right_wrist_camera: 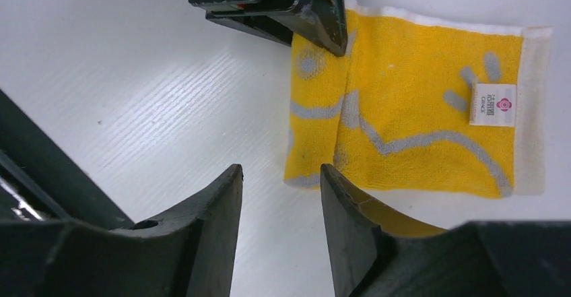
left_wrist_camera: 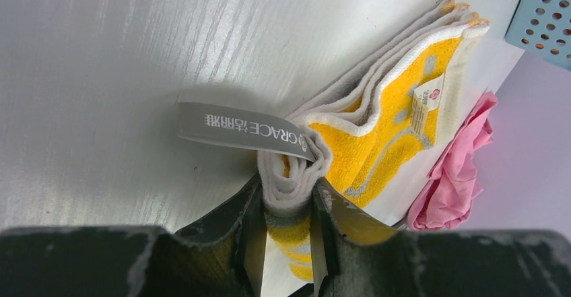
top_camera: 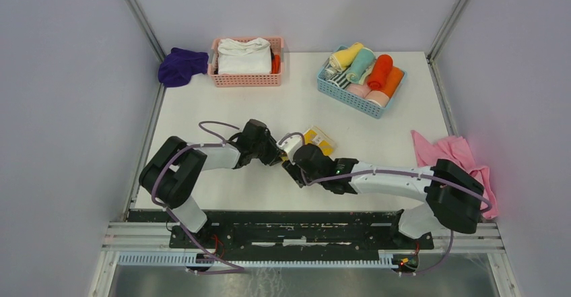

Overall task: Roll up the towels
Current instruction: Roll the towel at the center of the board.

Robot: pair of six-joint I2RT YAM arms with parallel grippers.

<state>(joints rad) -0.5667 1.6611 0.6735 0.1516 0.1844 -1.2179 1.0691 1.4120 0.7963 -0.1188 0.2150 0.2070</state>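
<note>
The yellow towel (top_camera: 318,139) with grey markings lies folded flat mid-table; in the right wrist view the yellow towel (right_wrist_camera: 417,108) shows a small white label. My left gripper (left_wrist_camera: 286,203) is shut on the towel's (left_wrist_camera: 377,122) folded near edge, the white layers bunched between its fingers, with a grey tag sticking out to the left. My right gripper (right_wrist_camera: 279,176) stands open at the towel's corner, which shows between its fingers. The left gripper's fingers (right_wrist_camera: 296,4) show at that view's top edge. The purple towel (top_camera: 182,66) lies crumpled at the far left corner.
A pink basket (top_camera: 246,78) with white cloths stands at the back. A blue basket (top_camera: 357,98) of several rolled towels stands at the back right. A pale pink cloth (top_camera: 458,159) lies at the right edge, and the pink cloth (left_wrist_camera: 451,176) is seen beyond the towel.
</note>
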